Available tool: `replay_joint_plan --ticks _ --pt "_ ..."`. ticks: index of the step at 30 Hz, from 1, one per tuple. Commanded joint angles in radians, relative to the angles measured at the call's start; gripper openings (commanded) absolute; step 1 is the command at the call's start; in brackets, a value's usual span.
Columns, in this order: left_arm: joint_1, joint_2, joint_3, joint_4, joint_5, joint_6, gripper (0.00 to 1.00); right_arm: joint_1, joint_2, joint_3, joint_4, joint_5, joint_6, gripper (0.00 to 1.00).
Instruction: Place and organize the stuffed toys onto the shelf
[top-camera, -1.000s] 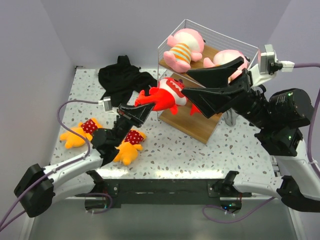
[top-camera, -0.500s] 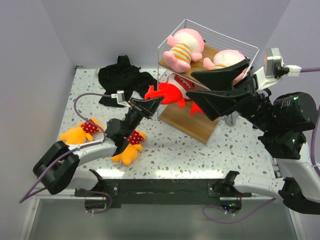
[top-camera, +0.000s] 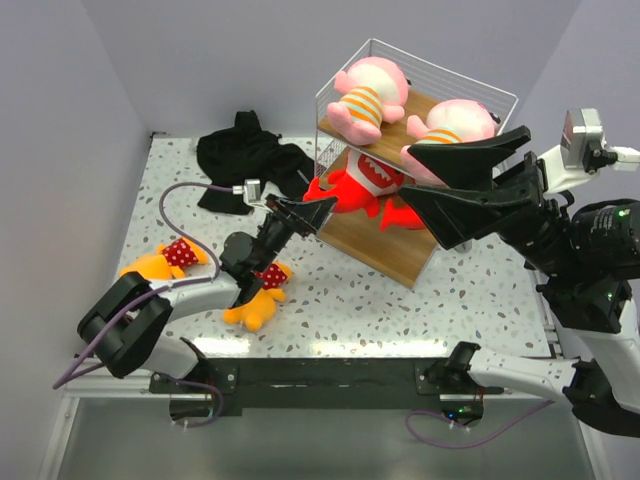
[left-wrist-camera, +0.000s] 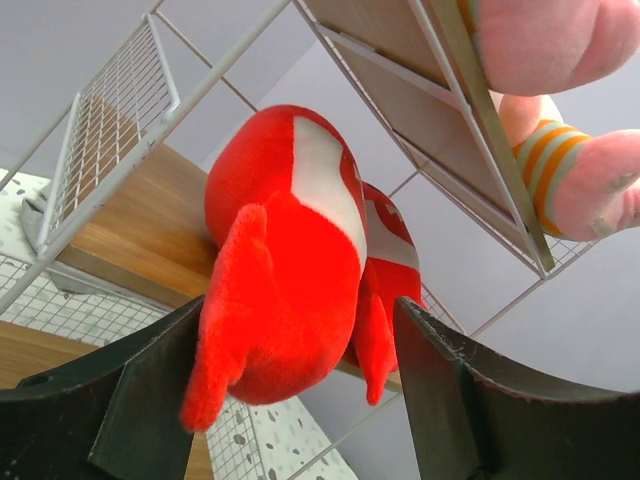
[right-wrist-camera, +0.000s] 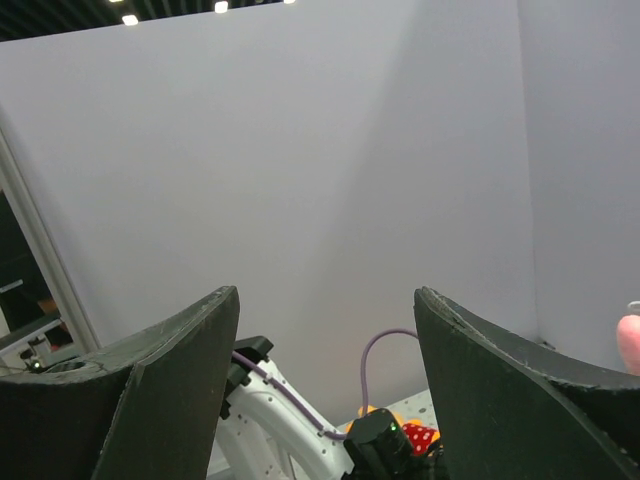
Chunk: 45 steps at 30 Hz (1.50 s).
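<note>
The white wire-frame shelf with wooden boards (top-camera: 385, 255) now holds the red fish-like plush toy (left-wrist-camera: 290, 250) on its middle board. The left claw (top-camera: 322, 215) has just sprung open, releasing it; the right claw (right-wrist-camera: 325, 291) hangs open, empty. Orange-yellow plush toys (top-camera: 255, 300) come next, I judge.

My left gripper (top-camera: 318, 212) is stretched forward and low, jaws spread wide; my right gripper (top-camera: 412, 172) is raised high, pointing left (jaws likewise parted, nothing between them).
</note>
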Motion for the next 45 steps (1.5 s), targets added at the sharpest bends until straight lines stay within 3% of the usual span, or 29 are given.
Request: replay_joint_plan --ticks 1,20,23,25,26,28,29,45 --pt "0.005 -0.067 0.031 -0.027 0.0 0.065 0.76 0.005 -0.001 -0.003 0.009 0.026 -0.023 0.75" --pt "0.004 -0.115 0.002 -0.153 0.025 0.177 0.74 0.005 -0.012 -0.017 0.012 0.048 -0.03 0.75" --pt "0.005 -0.116 -0.001 -0.156 0.025 0.174 0.65 0.007 -0.012 -0.017 0.012 0.051 -0.035 0.75" --pt "0.005 -0.118 -0.001 -0.15 0.048 0.16 0.48 0.005 -0.01 -0.019 0.012 0.051 -0.037 0.75" --pt "0.004 -0.116 0.003 -0.153 0.045 0.149 0.32 0.007 -0.01 -0.022 0.014 0.052 -0.037 0.75" --pt "0.005 -0.112 0.018 -0.164 0.041 0.125 0.14 0.005 -0.012 -0.026 0.017 0.054 -0.038 0.75" --pt "0.005 -0.108 0.026 -0.167 0.04 0.112 0.0 0.007 -0.013 -0.029 0.02 0.052 -0.04 0.75" --pt "0.007 0.031 0.164 -0.162 -0.031 -0.034 0.0 0.005 -0.016 -0.031 0.029 0.049 -0.046 0.75"
